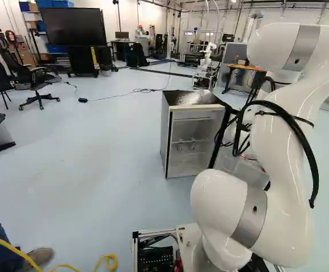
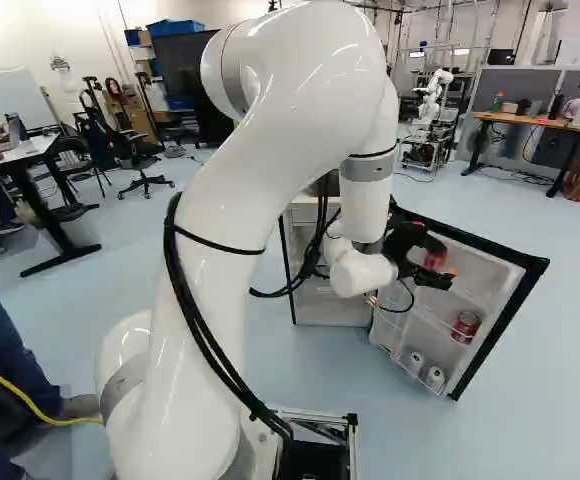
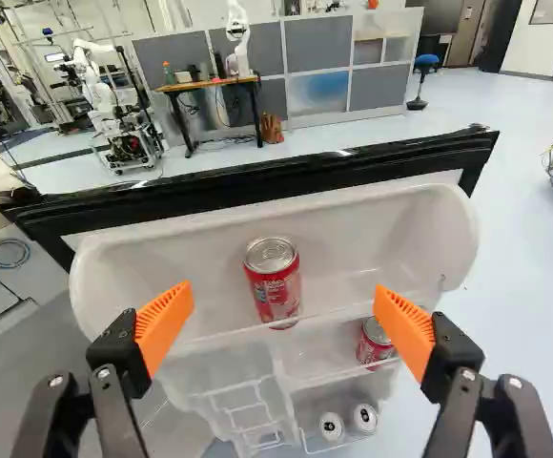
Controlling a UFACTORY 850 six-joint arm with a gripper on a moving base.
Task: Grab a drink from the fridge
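Your gripper, right of the middle in the right base view, has its two fingers spread wide, and ahead of the gap between them you have the upper red can, upright in the top shelf of the fridge door. Below this shelf you can see the second red can, and lower again two pale cans. The door stands open beside the fridge, which you find just right of the middle in the left base view.
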